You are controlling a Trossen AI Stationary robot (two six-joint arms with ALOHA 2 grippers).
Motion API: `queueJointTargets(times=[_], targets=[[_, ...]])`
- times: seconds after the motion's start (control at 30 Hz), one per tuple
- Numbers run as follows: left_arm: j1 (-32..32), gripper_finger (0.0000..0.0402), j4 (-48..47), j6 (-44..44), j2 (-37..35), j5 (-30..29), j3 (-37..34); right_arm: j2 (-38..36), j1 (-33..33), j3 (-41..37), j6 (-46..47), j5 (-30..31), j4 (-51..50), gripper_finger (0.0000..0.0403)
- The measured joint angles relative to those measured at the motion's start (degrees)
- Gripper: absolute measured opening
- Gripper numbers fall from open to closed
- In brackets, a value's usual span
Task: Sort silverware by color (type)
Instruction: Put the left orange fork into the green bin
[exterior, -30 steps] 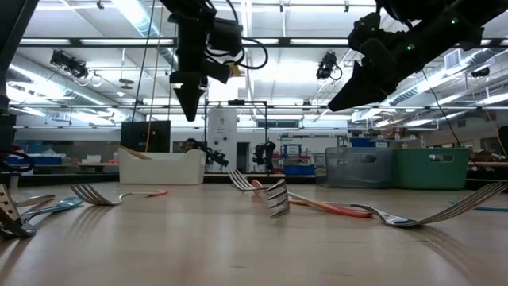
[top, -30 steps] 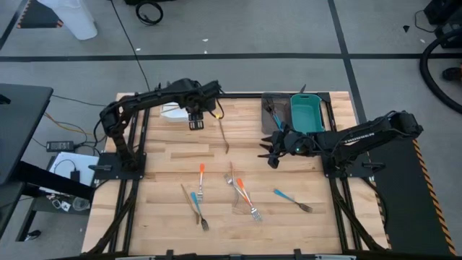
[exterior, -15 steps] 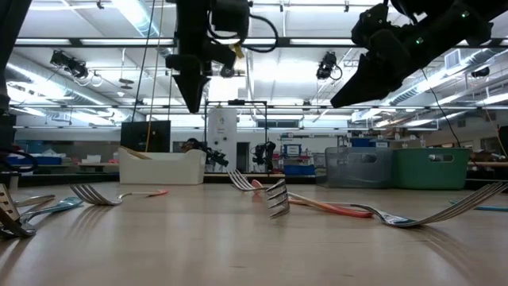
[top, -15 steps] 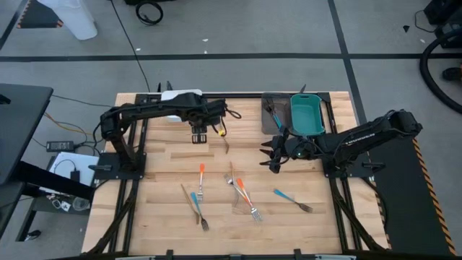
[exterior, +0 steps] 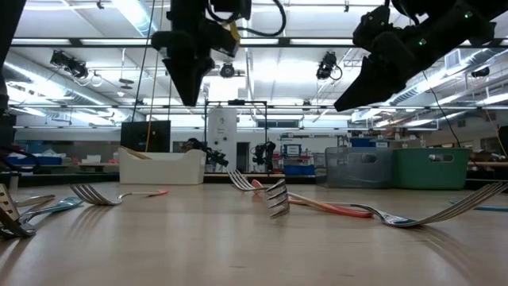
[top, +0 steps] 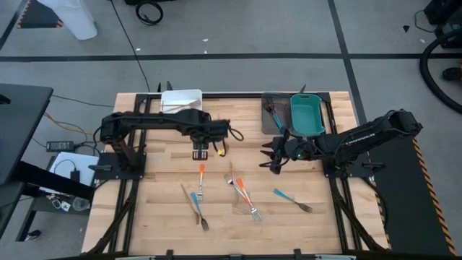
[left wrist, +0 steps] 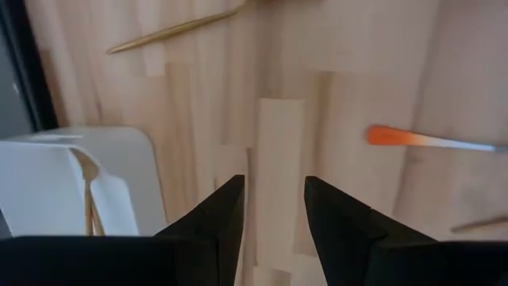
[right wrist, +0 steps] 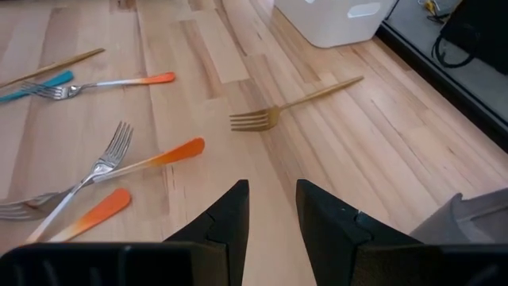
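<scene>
The silverware lies loose on the wooden table (top: 166,166). An orange-handled fork (top: 201,179) lies just nearer than my left gripper (top: 201,149), which hangs above the boards pointing down, open and with nothing between its fingers (left wrist: 274,213). The same fork's orange tip (left wrist: 393,137) shows in the left wrist view. A blue-handled fork (top: 195,203), two orange-handled forks (top: 245,196) and another blue one (top: 292,199) lie toward the near edge. A gold fork (right wrist: 294,106) lies flat ahead of my right gripper (top: 272,156), also open and holding nothing (right wrist: 270,214).
A white bin (top: 180,101) holding a gold utensil (left wrist: 87,191) stands at the far left. A grey bin (top: 271,115) and a teal bin (top: 307,115) stand at the far right, behind my right arm. Bare boards lie between the two grippers.
My left gripper has swung from beside the white bin toward the table's near edge, staying open and at the same height, and now hangs over the boards just beyond the orange-handled fork. The white bin is uncovered.
</scene>
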Motion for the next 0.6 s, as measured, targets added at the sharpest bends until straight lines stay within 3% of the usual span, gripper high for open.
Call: queueJointTargets(times=[0.33, 0.6], targets=[[-6.4, 0.0141, -1.6, 13.4, 0.0, 4.6, 0.0, 0.0, 0.5, 0.0, -0.3, 0.2, 0.5, 0.0116], [-9.3, 0.0141, 1.6, 11.0, 0.0, 7.0, -0.8, 0.0, 0.5, 0.0, -0.3, 0.2, 0.5, 0.0116]])
